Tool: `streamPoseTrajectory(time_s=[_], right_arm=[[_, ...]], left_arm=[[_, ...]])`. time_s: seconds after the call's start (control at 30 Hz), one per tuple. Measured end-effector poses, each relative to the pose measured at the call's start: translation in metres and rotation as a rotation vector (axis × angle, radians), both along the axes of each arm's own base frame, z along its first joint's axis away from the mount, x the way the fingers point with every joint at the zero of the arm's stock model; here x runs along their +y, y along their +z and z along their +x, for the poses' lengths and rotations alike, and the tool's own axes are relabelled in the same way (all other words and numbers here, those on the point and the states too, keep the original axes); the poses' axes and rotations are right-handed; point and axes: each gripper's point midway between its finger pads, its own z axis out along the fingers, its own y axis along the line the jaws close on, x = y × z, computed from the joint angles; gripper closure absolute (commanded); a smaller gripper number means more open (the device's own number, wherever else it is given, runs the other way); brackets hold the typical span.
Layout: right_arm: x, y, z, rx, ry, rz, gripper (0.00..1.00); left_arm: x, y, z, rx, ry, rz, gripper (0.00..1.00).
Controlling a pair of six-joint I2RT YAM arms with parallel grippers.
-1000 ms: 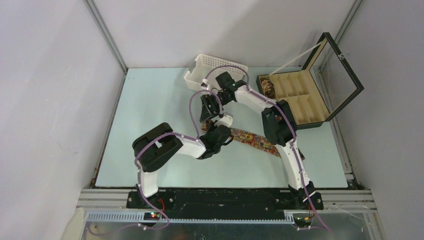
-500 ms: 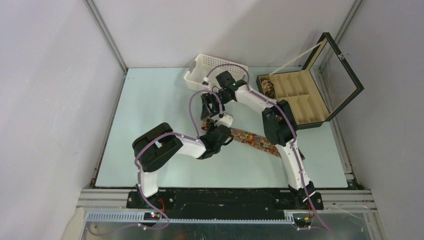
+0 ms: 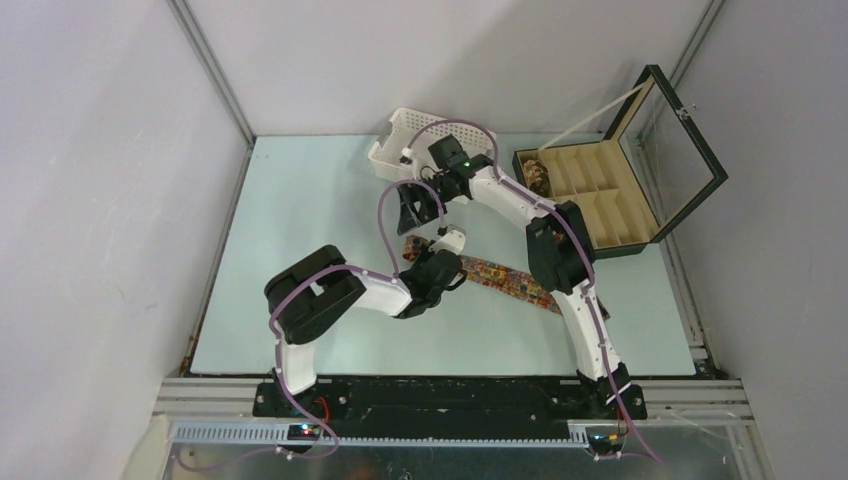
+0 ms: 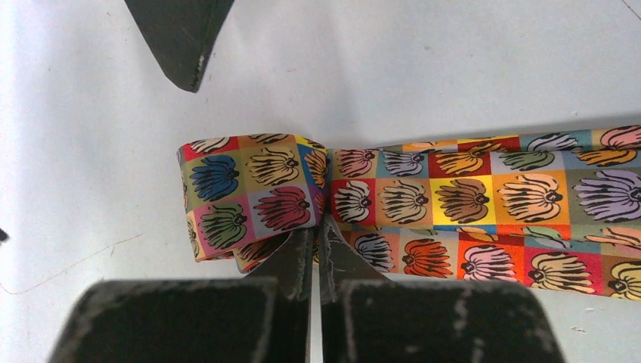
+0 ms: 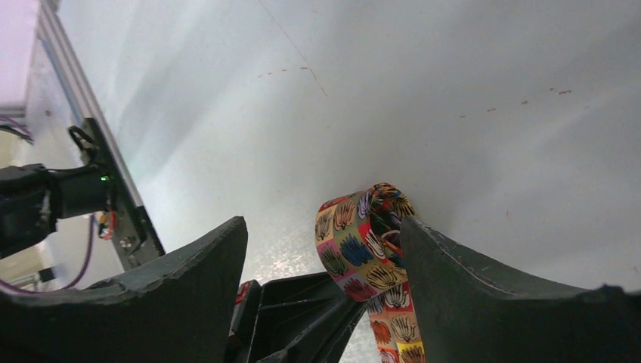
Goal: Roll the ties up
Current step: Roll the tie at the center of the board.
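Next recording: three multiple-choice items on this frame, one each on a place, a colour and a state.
1. Where is the basket? A. at the table's far edge B. at its near left corner C. at its near right corner
2. The box lining is: A. red B. tan C. white
3. The left gripper is: A. open, holding nothing B. out of view C. shut on the tie
A: it sits at the top of the overhead view. B: the open box shows tan inside. C: it pinches the tie's fold.

A white basket (image 3: 393,141) sits at the table's (image 3: 300,230) 12 o'clock; a black box (image 3: 612,216), lid (image 3: 688,120) raised, at 2 o'clock.
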Motion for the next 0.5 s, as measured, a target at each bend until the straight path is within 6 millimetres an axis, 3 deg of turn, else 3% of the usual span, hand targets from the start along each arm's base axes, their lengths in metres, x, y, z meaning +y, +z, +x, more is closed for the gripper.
streamPoseTrajectory(time_s=[0.33,0.5], right_arm=[[0.001,-0.013,-0.005,-0.088,0.069,-0.087,0.21],[0.001,-0.016,-0.004,-0.106,0.093,-0.094,0.29]], left_arm=[[0.000,0.000,0.000,0.000,-0.001,0.000,1.00],[0.000,0.000,0.000,0.000,-0.001,0.000,1.00]])
